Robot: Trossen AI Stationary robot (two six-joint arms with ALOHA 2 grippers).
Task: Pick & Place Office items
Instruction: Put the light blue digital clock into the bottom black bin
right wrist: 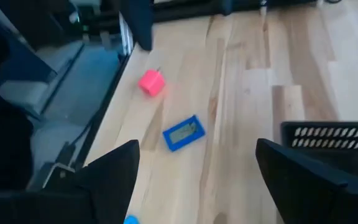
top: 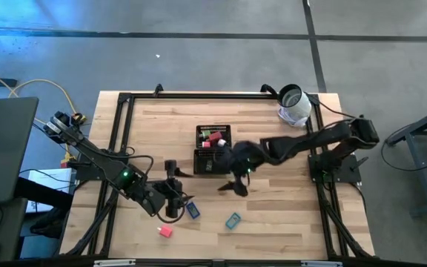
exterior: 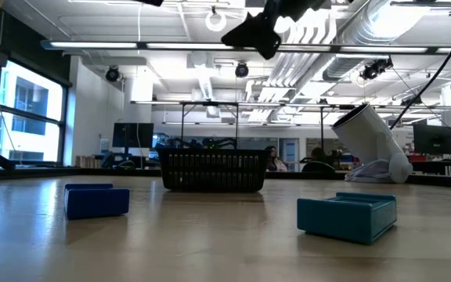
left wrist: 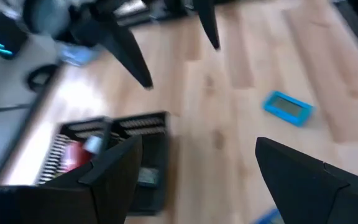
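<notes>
A black mesh tray (top: 213, 159) stands mid-table with red and red-and-white office items (top: 213, 139) in its far compartment. On the wood near the front edge lie a blue block (top: 192, 211), a teal block (top: 233, 220) and a pink-red block (top: 164, 231). My right gripper (top: 233, 188) hangs open in the air just in front of the tray, above the bare wood (right wrist: 197, 162). My left gripper (top: 175, 178) stands open to the tray's left, raised off the table, with nothing between its fingers (left wrist: 197, 162).
A white-and-grey roll (top: 293, 104) lies tilted at the far right corner. A black metal frame (top: 124, 100) runs round the tabletop. The low view shows the blue block (exterior: 96, 200) and the teal block (exterior: 347, 215) in front of the tray (exterior: 214, 171).
</notes>
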